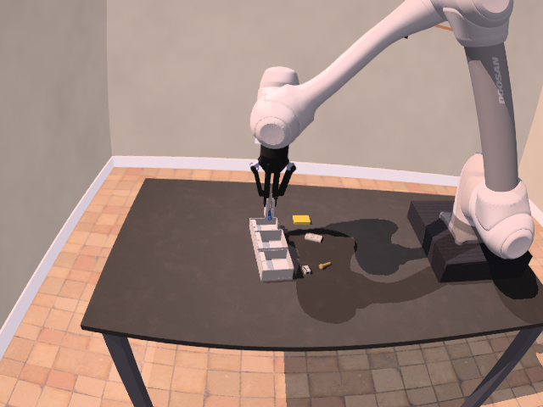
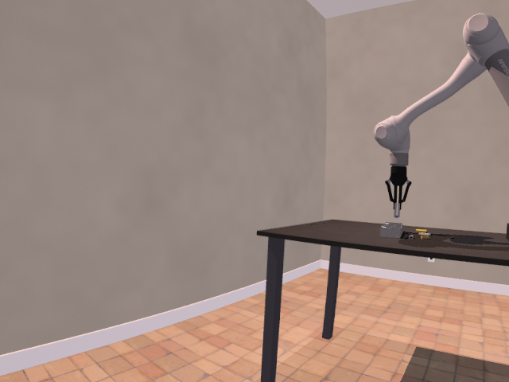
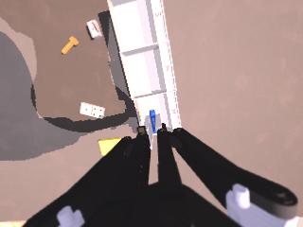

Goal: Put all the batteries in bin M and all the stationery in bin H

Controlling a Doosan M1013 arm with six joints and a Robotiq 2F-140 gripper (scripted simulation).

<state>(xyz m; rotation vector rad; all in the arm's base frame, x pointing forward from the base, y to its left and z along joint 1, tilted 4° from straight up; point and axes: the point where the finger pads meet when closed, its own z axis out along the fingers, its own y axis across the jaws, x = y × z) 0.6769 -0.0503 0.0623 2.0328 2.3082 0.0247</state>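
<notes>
gripper [image 1: 270, 210] hangs above the far end compartment of the white three-part bin [image 1: 268, 253], fingers nearly closed on a thin blue pen [image 3: 152, 118] pointing down. on the desk [image 1: 184, 280] right of the bin: yellow block [image 1: 301, 219], white box [image 1: 313, 237], small dark-white piece [image 1: 306, 270], yellow bolt [image 1: 324, 264]. none lies under the pen.

The single arm [image 1: 372, 47] rises from its base at the table's far right, bends at a high elbow and reaches down and left. Its wrist [image 1: 274, 125] points straight downward, carrying the black gripper [image 1: 270, 214] vertically above the table. The fingers are drawn nearly together, clamped on a thin blue object [image 3: 152, 116] that protrudes below the tips. Outer linkages [image 2: 406, 191] bow outward on either side.
</notes>
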